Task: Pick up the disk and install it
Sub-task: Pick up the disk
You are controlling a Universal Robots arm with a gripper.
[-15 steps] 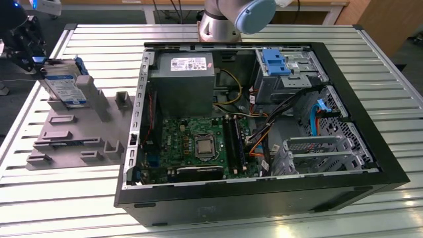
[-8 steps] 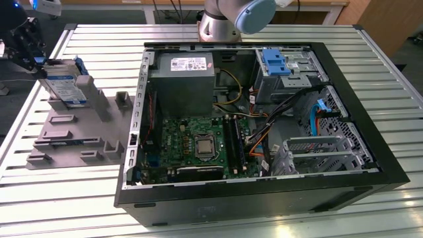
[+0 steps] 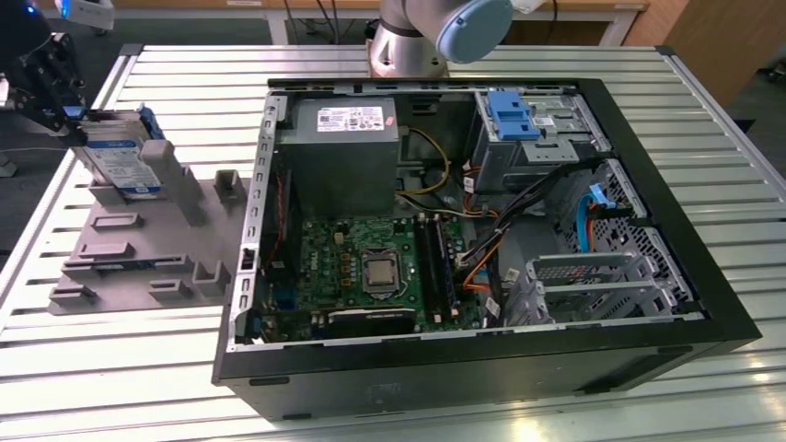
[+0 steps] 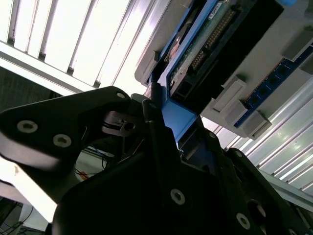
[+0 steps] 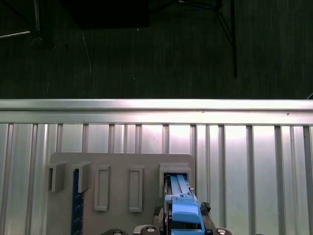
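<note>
Second wrist view: your pincer (image 4: 172,128) is closed on the blue-railed end of the disk (image 4: 215,46), standing upright in the grey fixture (image 4: 234,98). Held by that edge alone, it could tilt and jam there as you lift.

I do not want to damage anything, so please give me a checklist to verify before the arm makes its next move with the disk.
1. The disk stands upright in the grey holder: ok.
2. The gripper is at the disk's blue rail: ok.
3. The computer case is open on top: ok.
4. The slot for the disk is free: cannot tell; a blue bracket sits at one drive cage.
5. Cables are out of the way: not ok; black cables cross the inside of the case.
</note>
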